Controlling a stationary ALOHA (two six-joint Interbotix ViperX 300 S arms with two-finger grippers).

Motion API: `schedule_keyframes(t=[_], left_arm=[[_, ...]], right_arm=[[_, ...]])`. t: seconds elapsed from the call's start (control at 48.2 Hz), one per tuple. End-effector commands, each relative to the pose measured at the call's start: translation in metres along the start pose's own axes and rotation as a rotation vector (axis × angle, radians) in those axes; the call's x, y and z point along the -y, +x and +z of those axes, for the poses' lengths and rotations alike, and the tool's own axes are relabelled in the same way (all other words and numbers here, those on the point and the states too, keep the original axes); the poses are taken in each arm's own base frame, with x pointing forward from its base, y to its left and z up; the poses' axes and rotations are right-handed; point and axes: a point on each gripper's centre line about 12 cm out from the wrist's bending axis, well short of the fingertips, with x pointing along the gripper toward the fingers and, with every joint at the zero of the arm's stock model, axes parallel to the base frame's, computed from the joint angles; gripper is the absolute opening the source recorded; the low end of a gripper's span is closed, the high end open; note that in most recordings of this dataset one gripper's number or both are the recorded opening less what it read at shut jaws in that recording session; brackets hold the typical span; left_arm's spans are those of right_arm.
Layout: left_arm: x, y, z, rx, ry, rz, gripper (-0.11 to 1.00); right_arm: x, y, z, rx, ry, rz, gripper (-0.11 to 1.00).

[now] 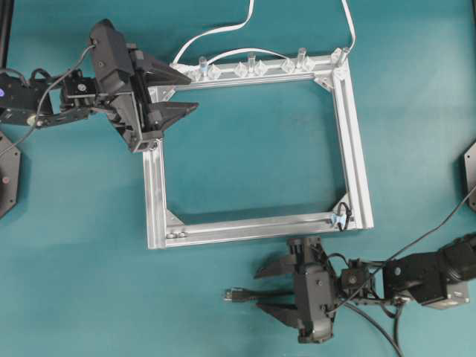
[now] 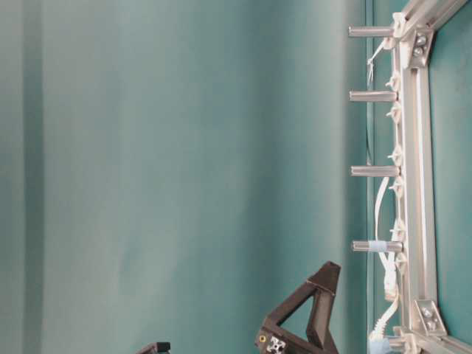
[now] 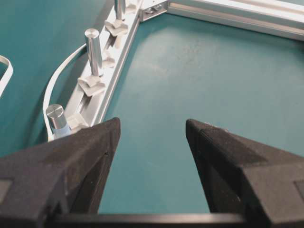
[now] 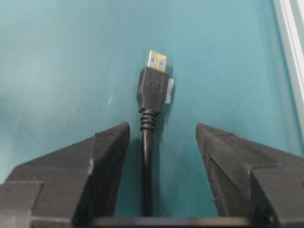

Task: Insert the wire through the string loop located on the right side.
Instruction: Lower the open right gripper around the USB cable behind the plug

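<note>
Right wrist view has the right claw spread wide around the wire near the desk's front edge, ungrasped, so next it should clench, then thread the string loop.

Wire between right end effector fingers, string loop on frame corner

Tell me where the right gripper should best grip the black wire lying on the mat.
Probably the thin cable just behind the plug's ribbed collar on the wire, coming from above. It lies flat and straight between the open fingers of the right gripper, leaving the metal tip free for the string loop.
</note>
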Motion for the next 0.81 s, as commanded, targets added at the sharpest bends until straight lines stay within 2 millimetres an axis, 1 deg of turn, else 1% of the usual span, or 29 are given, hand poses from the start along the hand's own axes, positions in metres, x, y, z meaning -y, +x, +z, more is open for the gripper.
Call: schedule_keyframes(t=[0.0, 0.124, 0.498, 0.539, 0.601, 0.726, 0.788], left_arm=[[0.003, 0.000, 0.010, 0.032, -0.006, -0.009, 0.69], [0.004, 0.000, 0.010, 0.031, -0.008, -0.014, 0.69], [0.009, 0.000, 0.009, 0.029, -0.011, -0.028, 0.69], [0.009, 0.000, 0.009, 0.029, -0.013, -0.027, 0.69], [0.009, 0.000, 0.009, 0.029, -0.011, -0.028, 0.69], [0.010, 0.000, 0.009, 0.029, -0.011, -0.029, 0.69], [0.010, 0.000, 0.008, 0.024, -0.012, -0.028, 0.69]], right_arm=[[-0.006, 0.001, 0.009, 0.028, 0.010, 0.011, 0.68], [-0.005, 0.002, 0.006, 0.021, 0.007, 0.008, 0.68], [-0.001, 0.005, 0.005, 0.017, 0.006, -0.003, 0.68], [-0.001, 0.005, 0.005, 0.014, 0.005, -0.002, 0.66], [0.002, 0.006, 0.005, 0.014, 0.007, -0.008, 0.58], [0.006, 0.007, 0.004, 0.008, 0.009, -0.017, 0.24], [0.008, 0.008, 0.004, 0.006, 0.012, -0.023, 0.12]])
